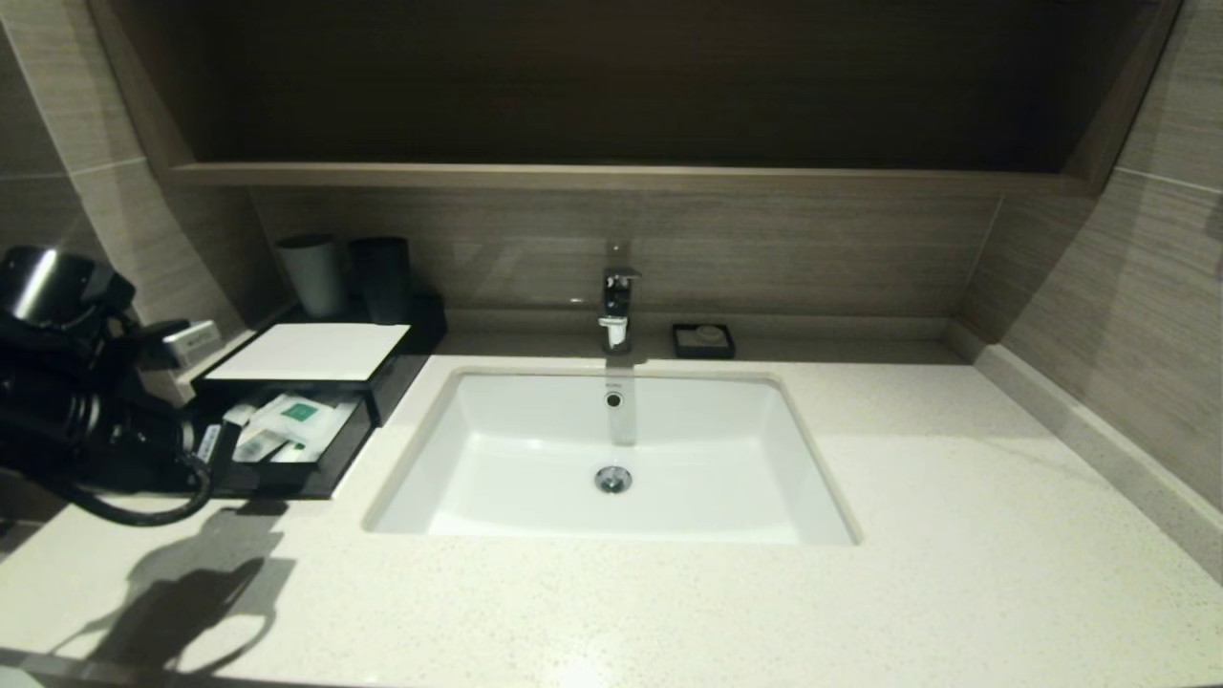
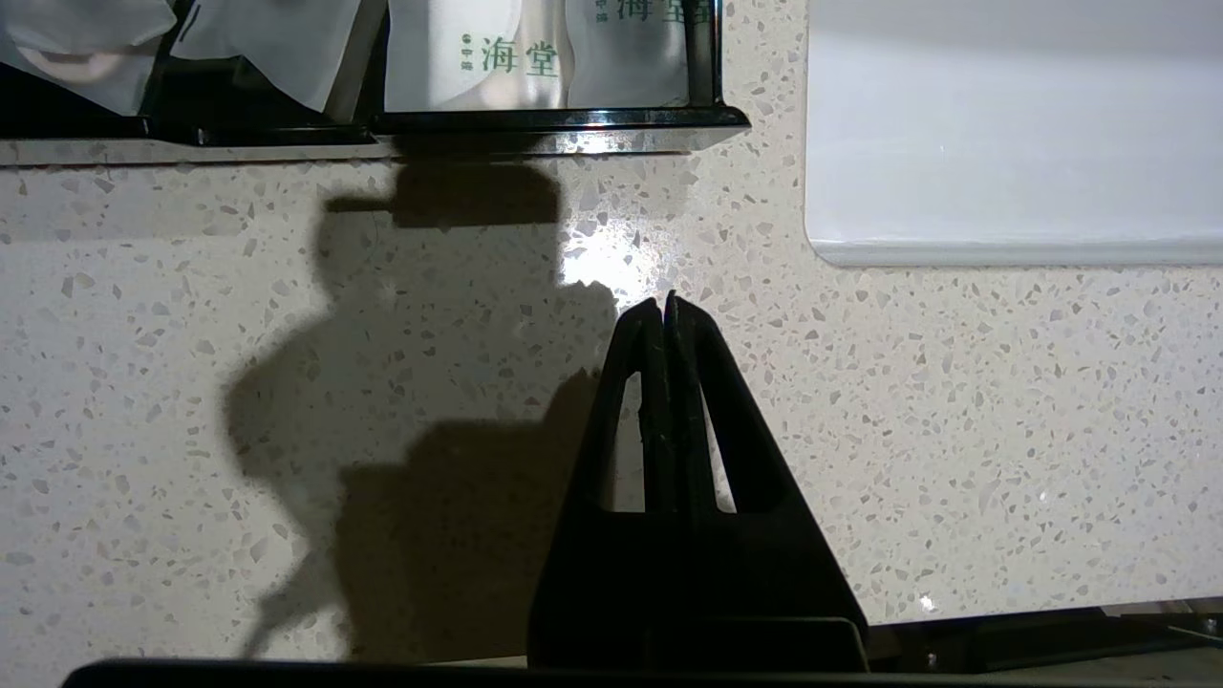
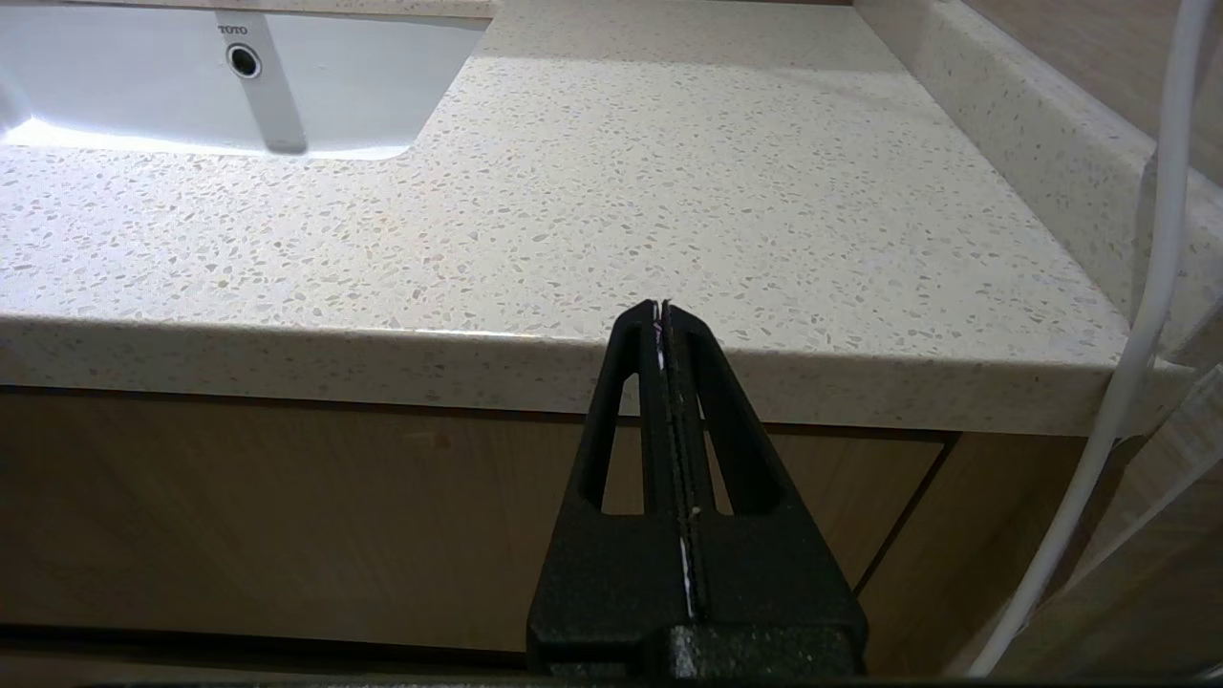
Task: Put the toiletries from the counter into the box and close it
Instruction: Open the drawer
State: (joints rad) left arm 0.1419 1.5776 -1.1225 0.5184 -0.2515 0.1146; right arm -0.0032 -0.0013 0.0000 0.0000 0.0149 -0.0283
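The tabletop is a cream-white speckled stone slab with a white rectangular sink basin set into its middle. A chrome faucet stands on it behind the basin, and just right of the faucet sits a small black square soap dish. At the back left corner rests the low black box, its white top panel flat and its front drawer pulled out onto the stone, white sachets lying in the drawer. Two cups, one pale and one dark, stand behind it, seemingly on a dark tray.
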